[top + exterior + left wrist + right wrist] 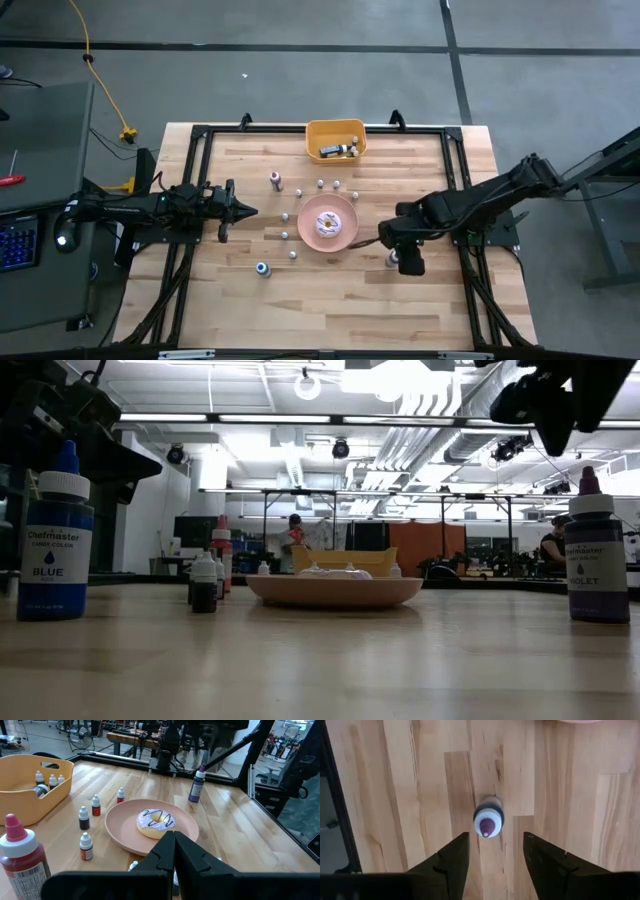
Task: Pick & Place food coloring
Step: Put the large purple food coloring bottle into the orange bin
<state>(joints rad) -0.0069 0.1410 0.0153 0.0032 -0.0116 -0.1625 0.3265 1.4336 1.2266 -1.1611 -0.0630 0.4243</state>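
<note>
The food coloring bottles stand upright on their bases on the wooden table. A violet-capped bottle (488,821) stands right of the pink plate (345,238); it also shows in the low view (597,550). My right gripper (495,840) is open and points down above it, its fingers to either side of the cap and clear of the bottle. A blue bottle (262,268), a red-capped one (275,180) and several tiny ones (293,254) stand around the plate. My left gripper (243,210) is shut and empty, left of the plate.
An orange bin (336,128) at the far edge holds several bottles. The pink plate bears a white-and-lavender doughnut (156,822). A black frame (200,135) runs along the table's edges. Bare wood lies along the near edge.
</note>
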